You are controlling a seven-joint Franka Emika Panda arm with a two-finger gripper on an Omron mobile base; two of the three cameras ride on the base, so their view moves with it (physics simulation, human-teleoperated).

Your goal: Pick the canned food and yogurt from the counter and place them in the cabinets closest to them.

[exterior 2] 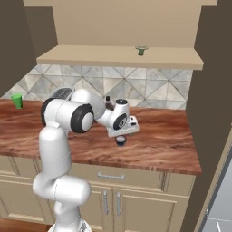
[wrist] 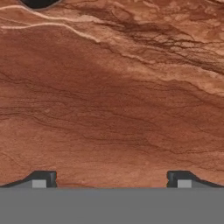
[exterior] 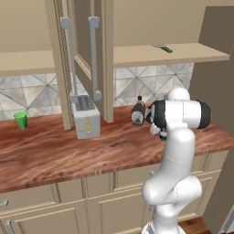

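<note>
The yogurt [exterior 2: 120,141], a tiny dark cup with a bluish band, stands on the wooden counter [exterior 2: 163,140]. My gripper [exterior 2: 121,134] hangs over the counter beside it, pointing down, jaws open and holding nothing. In the hand view the gripper [wrist: 111,179] faces bare counter wood, and a dark round rim of the yogurt [wrist: 39,3] shows at the top left edge. The cabinets [exterior: 84,55] above the counter stand open, showing a plain shelf [exterior 2: 118,56]. The canned food is out of view.
A brown syrup bottle [exterior: 138,112] stands behind my arm, a toaster [exterior: 86,119] left of it under the open cabinet door, and a green cup [exterior: 20,119] at the far left. A small greenish object [exterior 2: 141,50] lies on the shelf. A dark wall panel [exterior 2: 213,113] bounds the counter's right end.
</note>
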